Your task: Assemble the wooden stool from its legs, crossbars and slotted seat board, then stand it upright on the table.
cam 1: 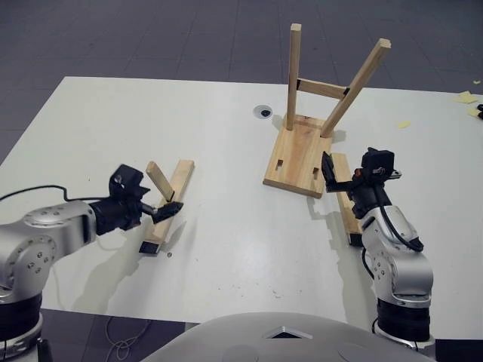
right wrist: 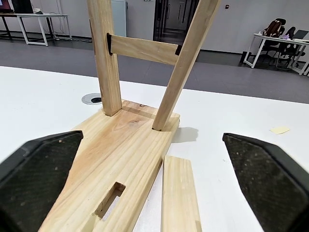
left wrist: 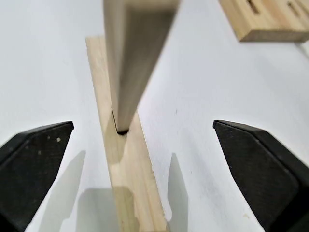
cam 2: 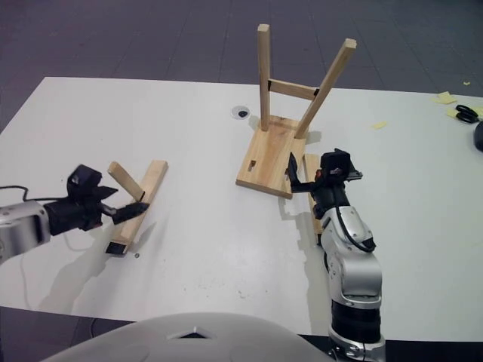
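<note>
The slotted seat board (cam 1: 290,158) lies flat at the table's middle back. Two legs (cam 1: 293,72) stand up from its far end, joined by a crossbar (cam 1: 323,88). A loose leg (cam 1: 346,200) lies along the board's right side. My right gripper (right wrist: 153,136) is open, low over that leg's far end and facing the board (right wrist: 116,159). At the left, another leg (cam 1: 170,202) lies flat with a short crossbar (cam 1: 159,181) stuck upright in it. My left gripper (left wrist: 144,124) is open, its fingers on either side of this leg (left wrist: 126,169) without touching it.
A round cable hole (cam 1: 263,111) sits in the table left of the board's far end. Yellow paper scraps (cam 1: 466,96) and a dark object (cam 2: 478,136) lie at the far right. A cable (cam 1: 30,194) trails off the left edge. Bare tabletop spans the front middle.
</note>
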`<control>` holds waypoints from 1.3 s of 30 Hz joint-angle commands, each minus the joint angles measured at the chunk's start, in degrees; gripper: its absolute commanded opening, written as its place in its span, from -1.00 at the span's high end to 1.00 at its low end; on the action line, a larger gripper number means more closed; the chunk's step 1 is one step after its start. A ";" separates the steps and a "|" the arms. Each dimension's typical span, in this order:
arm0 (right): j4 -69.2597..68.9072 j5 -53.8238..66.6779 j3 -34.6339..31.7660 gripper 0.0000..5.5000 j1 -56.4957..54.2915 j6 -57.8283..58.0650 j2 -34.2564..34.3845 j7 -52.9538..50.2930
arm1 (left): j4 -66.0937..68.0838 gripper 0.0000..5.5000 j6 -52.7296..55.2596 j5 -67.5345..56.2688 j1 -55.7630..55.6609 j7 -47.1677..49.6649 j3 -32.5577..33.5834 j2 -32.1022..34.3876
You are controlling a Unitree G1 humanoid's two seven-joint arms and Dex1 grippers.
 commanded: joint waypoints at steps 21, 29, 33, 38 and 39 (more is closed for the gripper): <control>-1.49 -0.77 0.66 -0.96 -0.27 -0.33 2.31 -1.92 | 5.52 0.18 -18.16 24.04 2.77 -10.90 -15.44 7.17; 0.00 3.45 -1.26 -0.96 -4.92 0.39 1.17 1.60 | 6.67 0.24 -20.35 21.99 -14.25 -5.88 -8.50 -2.59; -0.77 30.42 -9.65 -0.96 -16.55 9.24 9.32 0.96 | 9.84 0.24 -33.51 25.27 -27.86 -1.16 -9.09 -12.26; 4.84 64.24 -15.60 -0.96 -30.42 14.63 8.15 -5.29 | 9.49 0.24 -45.05 29.77 -28.39 -3.87 -16.87 -17.11; 6.32 66.92 -15.92 -0.96 -31.99 15.10 7.48 -6.77 | 9.05 0.24 -46.07 30.05 -28.17 -4.50 -18.38 -17.97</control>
